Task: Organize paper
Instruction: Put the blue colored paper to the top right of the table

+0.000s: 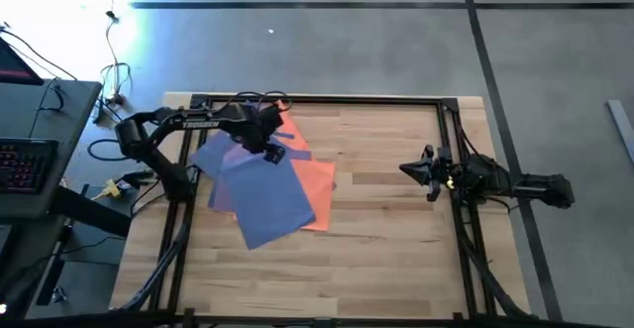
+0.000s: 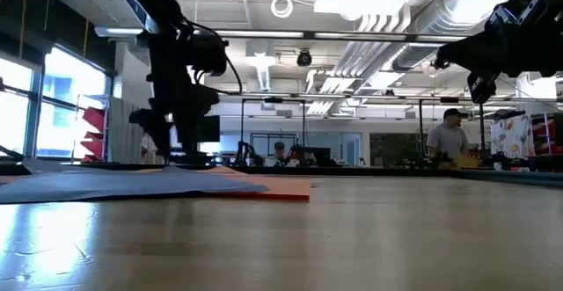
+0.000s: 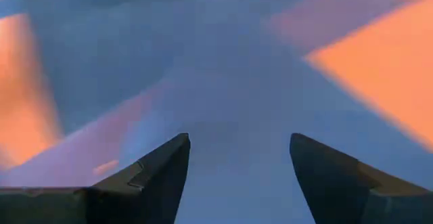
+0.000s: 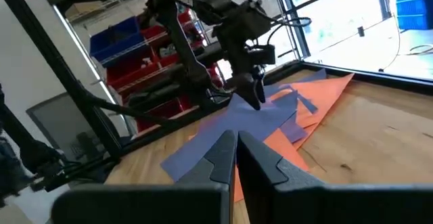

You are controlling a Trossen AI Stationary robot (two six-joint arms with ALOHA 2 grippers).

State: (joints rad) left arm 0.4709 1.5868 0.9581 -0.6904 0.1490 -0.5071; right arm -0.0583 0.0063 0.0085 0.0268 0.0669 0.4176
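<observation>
A loose pile of paper lies flat on the table's left half. A blue sheet (image 1: pixel 265 197) is on top, orange sheets (image 1: pixel 315 179) stick out to the right, and a purple one (image 1: pixel 220 197) shows at the left. My left gripper (image 3: pixel 238 139) is open and points down, low over the blue sheet (image 3: pixel 223 82) near the pile's far end (image 4: pixel 256 103). My right gripper (image 4: pixel 237 143) is shut and holds nothing. It hangs well above the table near the right edge (image 1: pixel 408 169). My left gripper comes at the blue top sheet (image 3: pixel 237 176) from above, its open fingers pointing down on either side of a patch of it. I cannot tell whether the fingertips (image 4: pixel 257 105) touch the paper. The sheet lies flat on the pile.
A black frame rail (image 1: pixel 317 100) runs around the table. Bare wood (image 1: pixel 386 234) lies to the right of and nearer than the pile. A desk with a keyboard (image 1: pixel 22 162) stands beyond the left edge. People (image 2: pixel 450 137) are in the room behind.
</observation>
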